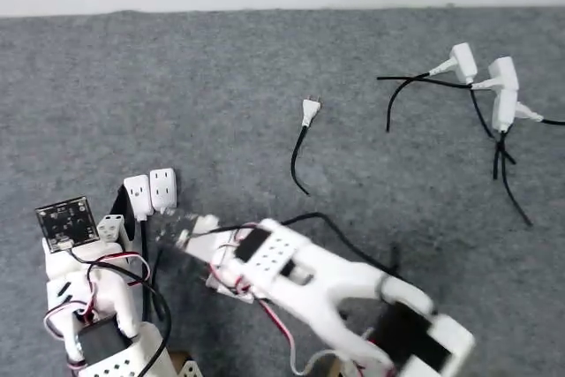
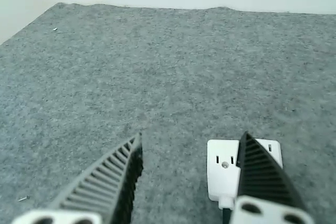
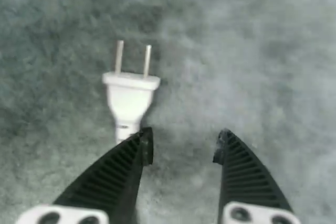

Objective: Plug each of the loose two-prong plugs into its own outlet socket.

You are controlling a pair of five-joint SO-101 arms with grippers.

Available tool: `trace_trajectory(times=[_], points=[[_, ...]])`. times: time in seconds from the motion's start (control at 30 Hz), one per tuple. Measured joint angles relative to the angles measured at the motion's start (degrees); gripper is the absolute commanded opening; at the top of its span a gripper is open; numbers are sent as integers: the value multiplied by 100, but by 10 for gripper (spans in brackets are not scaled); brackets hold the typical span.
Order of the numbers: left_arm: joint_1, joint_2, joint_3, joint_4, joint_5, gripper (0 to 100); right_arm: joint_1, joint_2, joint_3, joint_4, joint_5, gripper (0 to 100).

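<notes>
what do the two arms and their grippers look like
Both arms, the left arm and the right arm, are blocky white plastic with red, white and black wires. A dark circuit board sits on the left one. The left gripper and right gripper have black, ribbed, pointed fingers.

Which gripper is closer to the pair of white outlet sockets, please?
Left. The left gripper is open right at the outlet sockets, with one finger overlapping them. The right gripper is open a little apart from them, beside a loose plug.
</notes>
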Motion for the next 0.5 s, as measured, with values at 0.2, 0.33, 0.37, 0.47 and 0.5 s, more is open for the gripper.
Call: trace_trajectory(times=[0.2,0.33,0.37,0.47,0.5], points=[[0,0,0,0,0,288,-211,642,-536,158,-132,191],[0,0,0,0,0,288,-431,527,-589,343,-149,191],[0,0,0,0,0,288,-501,422,-589,475,-149,191],[0,0,0,0,0,288,-651,-149,-527,607,-229,191],[0,0,0,0,0,288,-651,-396,-422,607,-237,191]])
